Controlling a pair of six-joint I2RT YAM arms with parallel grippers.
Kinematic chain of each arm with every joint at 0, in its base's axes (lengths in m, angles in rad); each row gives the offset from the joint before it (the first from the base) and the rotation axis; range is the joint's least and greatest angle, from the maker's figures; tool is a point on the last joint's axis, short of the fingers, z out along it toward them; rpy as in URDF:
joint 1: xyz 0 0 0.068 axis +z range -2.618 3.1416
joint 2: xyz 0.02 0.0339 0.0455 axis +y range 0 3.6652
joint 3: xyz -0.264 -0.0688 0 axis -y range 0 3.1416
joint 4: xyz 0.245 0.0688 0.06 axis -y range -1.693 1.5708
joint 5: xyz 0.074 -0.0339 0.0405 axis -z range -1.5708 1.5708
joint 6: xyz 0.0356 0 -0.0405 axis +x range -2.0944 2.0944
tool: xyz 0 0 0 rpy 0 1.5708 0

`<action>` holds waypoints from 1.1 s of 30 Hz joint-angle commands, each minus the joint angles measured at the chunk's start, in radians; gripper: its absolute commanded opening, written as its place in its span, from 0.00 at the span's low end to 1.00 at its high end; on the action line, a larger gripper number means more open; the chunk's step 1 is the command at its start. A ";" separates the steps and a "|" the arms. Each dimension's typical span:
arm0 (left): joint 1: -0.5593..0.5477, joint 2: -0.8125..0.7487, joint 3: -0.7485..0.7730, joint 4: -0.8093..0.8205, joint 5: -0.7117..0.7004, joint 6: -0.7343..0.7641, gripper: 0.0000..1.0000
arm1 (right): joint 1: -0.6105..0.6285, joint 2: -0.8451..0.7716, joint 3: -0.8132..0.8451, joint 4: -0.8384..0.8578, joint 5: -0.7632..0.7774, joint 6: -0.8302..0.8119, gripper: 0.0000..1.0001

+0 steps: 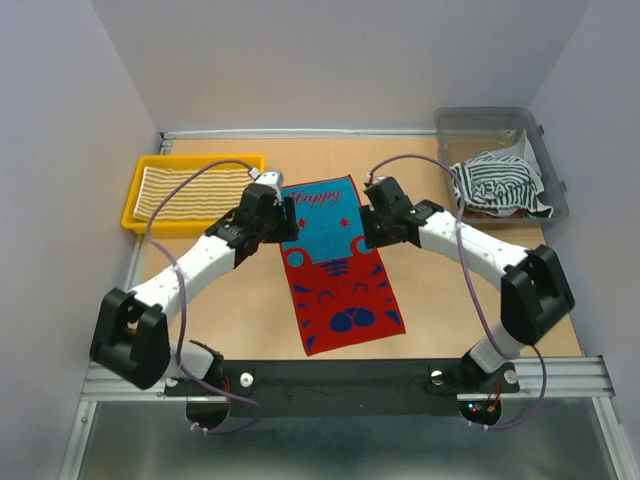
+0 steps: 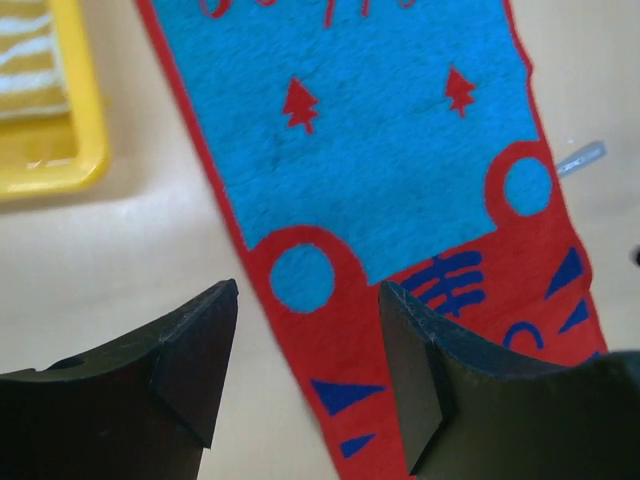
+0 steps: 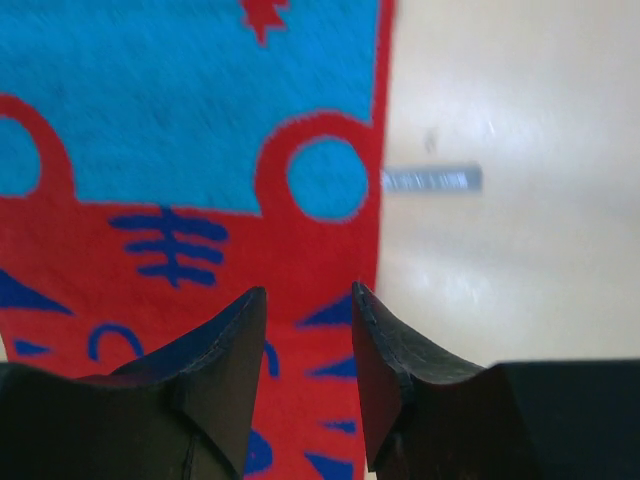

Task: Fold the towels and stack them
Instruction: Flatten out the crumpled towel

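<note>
While the towel lies flat, the left end effector (9 o'clock) and right end effector (3 o'clock) gape empty.

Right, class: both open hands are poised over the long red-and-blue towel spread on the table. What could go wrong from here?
The long red-and-blue patterned towel lies skewed on the table, so a fold may come out crooked. The left hand straddles the towel's edge, one finger over bare table; it might pinch only the hem. The right hand sits further inside its edge, so grips may be uneven.
</note>
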 commanded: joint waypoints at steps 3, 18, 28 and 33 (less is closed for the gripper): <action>-0.048 0.241 0.193 0.050 -0.031 -0.026 0.69 | -0.044 0.223 0.188 0.259 -0.113 -0.136 0.44; -0.097 0.637 0.368 0.058 0.002 -0.063 0.66 | -0.104 0.461 0.177 0.294 -0.117 -0.079 0.44; -0.204 0.562 0.306 0.082 0.008 -0.138 0.69 | -0.166 0.149 -0.127 0.251 -0.044 -0.048 0.44; -0.169 0.501 0.461 -0.028 -0.119 -0.038 0.76 | -0.210 0.101 0.008 0.246 -0.108 -0.160 0.45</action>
